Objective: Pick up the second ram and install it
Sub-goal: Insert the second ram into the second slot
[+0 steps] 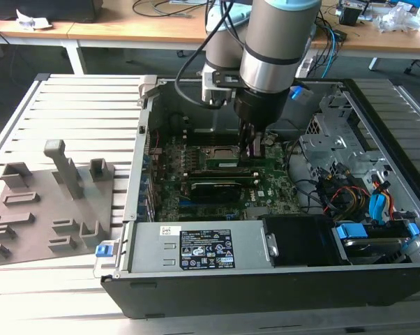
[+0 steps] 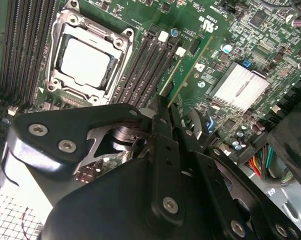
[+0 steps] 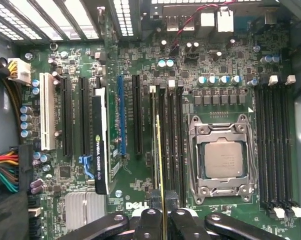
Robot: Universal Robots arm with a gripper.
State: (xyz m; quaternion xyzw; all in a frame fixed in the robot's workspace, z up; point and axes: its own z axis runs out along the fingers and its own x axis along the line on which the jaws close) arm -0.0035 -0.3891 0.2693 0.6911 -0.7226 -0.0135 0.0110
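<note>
Currently the arm [image 1: 269, 42] reaches down into the open PC case [image 1: 266, 279], with the hand [image 1: 254, 155] low over the motherboard [image 1: 280, 192].

- Hand: fingers [image 3: 149, 222] clamped on the ram [image 3: 159, 170], gripping its near end from both sides. In the first wrist view the stick shows edge-on as a thin yellow-green line running away from the fingertips.
- Ram position: held with its long edge down, lined up along the bank of dark memory slots [image 3: 169, 145] just beside the processor socket [image 3: 220, 157]. It is held in the air above the slots, not yet in one.
- Second wrist view: ram [image 2: 188, 75] seen as a narrow green strip beside the slots, with the socket [image 2: 86, 62] on the far side of them.
- A second slot bank [image 3: 275, 145] lies on the socket's other side.
- A graphics card [image 3: 101, 145] stands in an expansion slot, apart from the ram.
- Outside the case, at the exterior view's left, a grey fixture tray [image 1: 49, 209] rests on the slatted desk [image 1: 77, 105].
</note>
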